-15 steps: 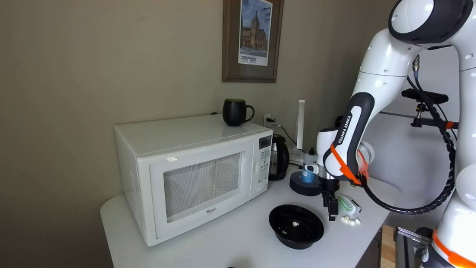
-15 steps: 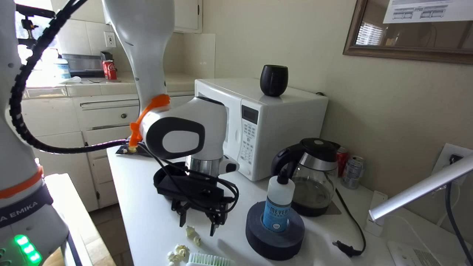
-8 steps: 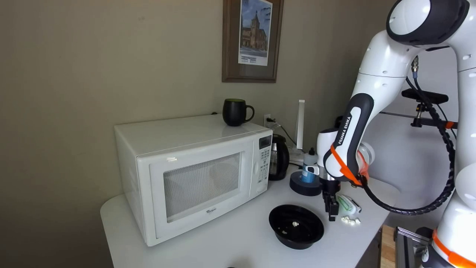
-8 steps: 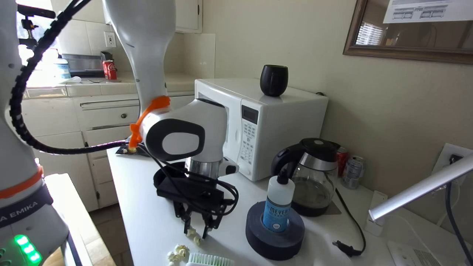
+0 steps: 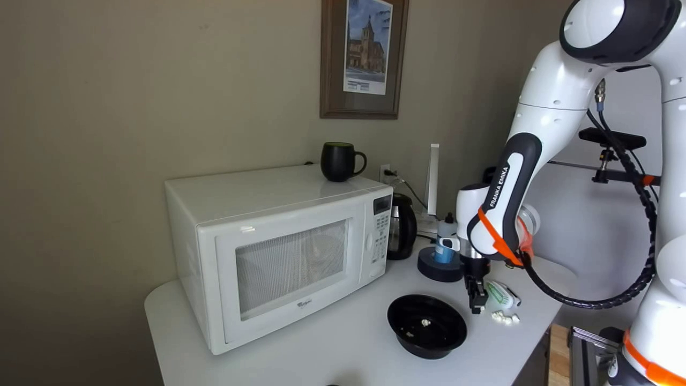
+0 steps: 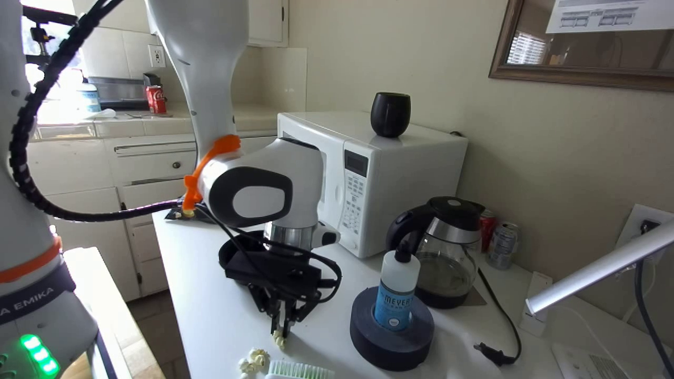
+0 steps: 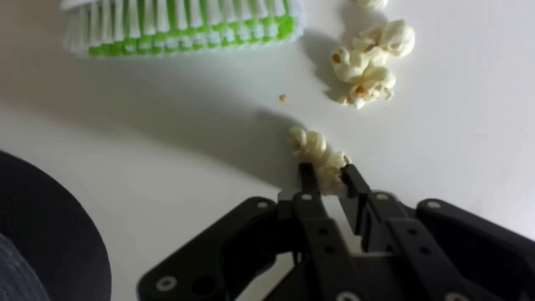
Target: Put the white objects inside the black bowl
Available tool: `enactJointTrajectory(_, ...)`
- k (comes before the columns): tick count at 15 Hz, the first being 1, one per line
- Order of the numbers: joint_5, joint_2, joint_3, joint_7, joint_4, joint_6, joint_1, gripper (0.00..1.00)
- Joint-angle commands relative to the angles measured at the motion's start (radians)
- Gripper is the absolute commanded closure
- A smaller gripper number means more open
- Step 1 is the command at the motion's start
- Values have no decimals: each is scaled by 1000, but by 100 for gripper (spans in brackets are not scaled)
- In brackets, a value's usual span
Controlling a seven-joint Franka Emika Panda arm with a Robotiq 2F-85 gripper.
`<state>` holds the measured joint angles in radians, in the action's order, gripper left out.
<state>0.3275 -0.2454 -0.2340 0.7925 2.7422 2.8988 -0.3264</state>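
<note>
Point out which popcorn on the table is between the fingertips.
The small popcorn clump nearest the black bowl, straddled by the gripper; the other popcorn lies clear, nearer the brush.

Bare table (image 5: 343, 343) between gripper (image 7: 327, 168) and black bowl (image 5: 442, 327) — there's a lane! Bottle (image 6: 400, 276) and dark round block (image 6: 392, 351) rise near one side, brush (image 7: 184, 29) near another.

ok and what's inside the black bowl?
A small whitish piece and a dimmer pale bit show inside the black bowl. Its near side blocks the view of the inner wall just behind, so anything resting there is covered.
</note>
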Motion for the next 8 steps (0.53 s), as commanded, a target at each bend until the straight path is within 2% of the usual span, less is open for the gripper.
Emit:
enactJointTrajectory(1, 19, 9, -3, -1, 0, -19, 19, 72)
enactJointTrajectory(3, 37, 48, 1, -7, 15, -22, 41, 74)
enactJointTrajectory(6, 66, 73, 6, -26, 0, -48, 88, 87)
enactJointTrajectory(8, 102, 102, -13, -64, 21, -62, 116, 66)
